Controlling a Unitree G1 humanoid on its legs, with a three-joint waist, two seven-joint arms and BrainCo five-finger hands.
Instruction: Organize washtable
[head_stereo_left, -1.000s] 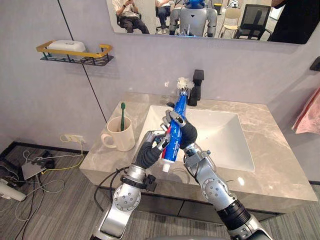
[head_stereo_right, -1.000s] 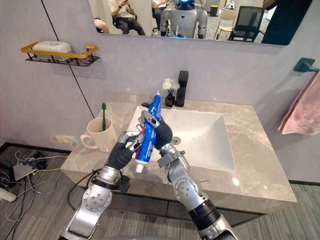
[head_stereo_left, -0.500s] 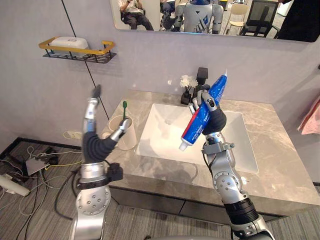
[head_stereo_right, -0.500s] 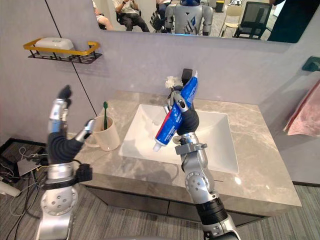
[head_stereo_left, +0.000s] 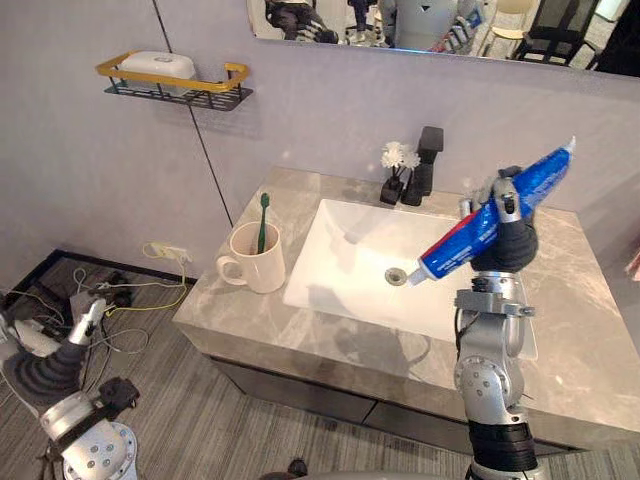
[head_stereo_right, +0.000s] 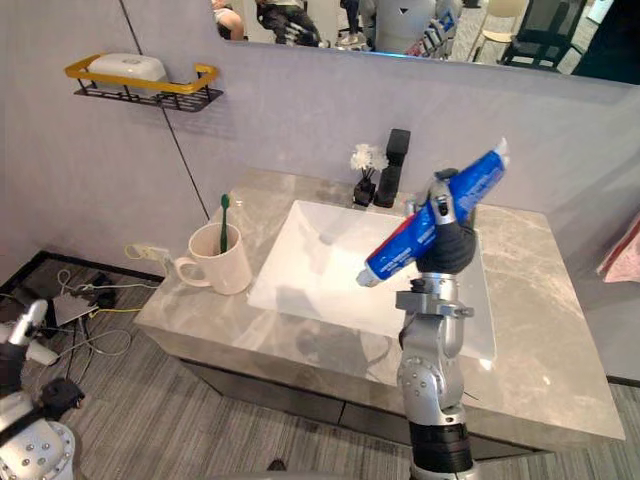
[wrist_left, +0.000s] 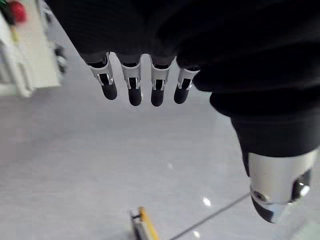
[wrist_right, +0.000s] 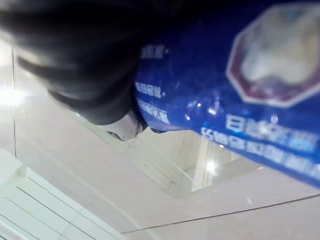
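A toothpaste tube (head_stereo_left: 497, 222), blue with a red band and a white cap, is held aloft over the right side of the sink (head_stereo_left: 345, 250), tilted with its cap end down toward the basin and its crimped end up toward the wall. The robot's right hand (head_stereo_left: 508, 245) grips it around the middle, fingers and thumb curled round the tube, well above the grey marble counter (head_stereo_left: 590, 330); the right wrist view shows the blue surface of the tube pressed close against the hand's dark cover. The left hand (head_stereo_left: 48, 372) is held up off to the left, away from the counter, and its own wrist view shows its fingers (wrist_left: 131, 90) in a loose, straight row, holding nothing. On the counter to the left of the sink stands a cream mug (head_stereo_left: 258, 270) with a green toothbrush (head_stereo_left: 263, 215) upright in it. Behind the basin is a black faucet (head_stereo_left: 428, 160), with a small vase of white flowers (head_stereo_left: 398, 158) just beside it. A wall shelf (head_stereo_left: 175, 82) with a yellow rail carries a white soap box (head_stereo_left: 158, 64).
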